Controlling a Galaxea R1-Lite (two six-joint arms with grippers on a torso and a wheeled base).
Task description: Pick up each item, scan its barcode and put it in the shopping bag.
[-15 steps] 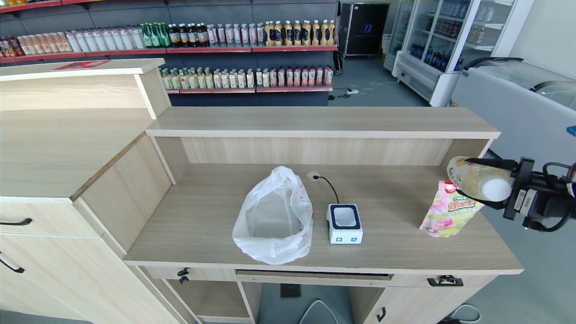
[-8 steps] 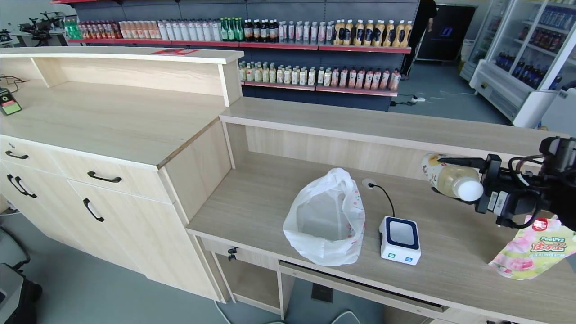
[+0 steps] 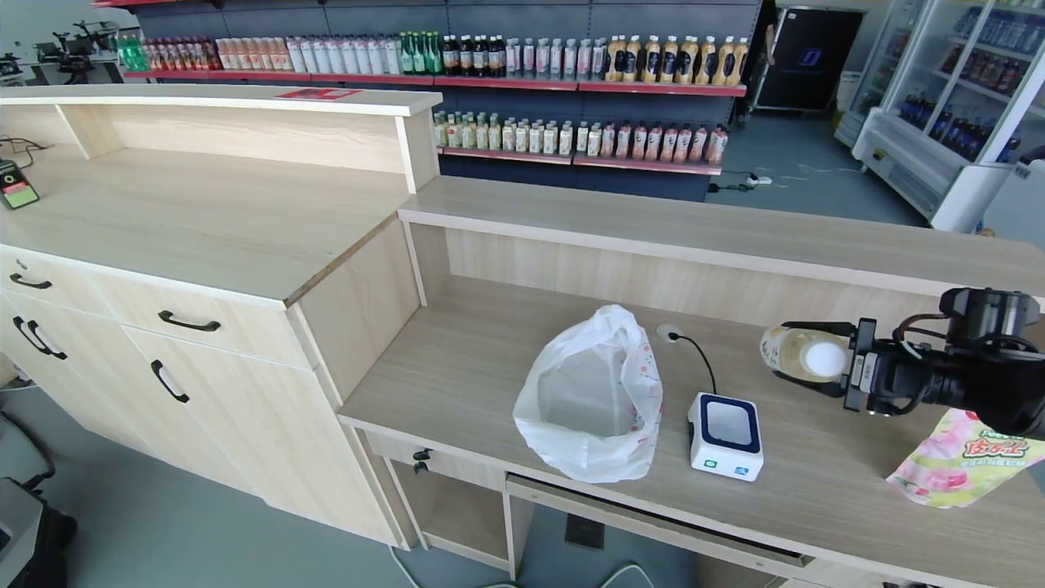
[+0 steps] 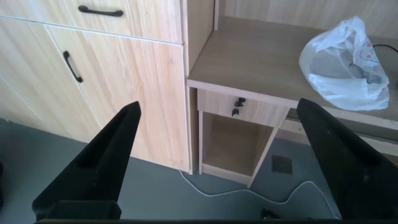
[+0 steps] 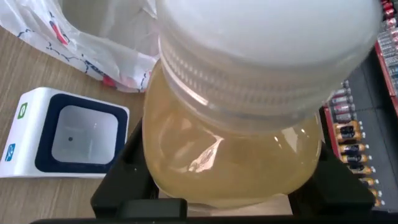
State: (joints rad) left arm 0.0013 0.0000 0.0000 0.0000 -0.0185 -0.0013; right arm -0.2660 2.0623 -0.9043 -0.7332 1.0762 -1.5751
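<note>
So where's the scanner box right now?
Head view: the scanner sits on the counter, just right of the shopping bag, left of the pink pouch.

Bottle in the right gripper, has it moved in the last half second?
Yes. Against the barcode scanner, which stays put in the head view, the bottle in the right gripper has come lower and a little leftward, toward it.

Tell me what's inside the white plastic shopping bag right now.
The white plastic shopping bag stands open; its visible interior shows only bare plastic, no item. Its near wall hides the very bottom. The white-capped yellow drink bottle is in the right gripper, outside the bag.
</note>
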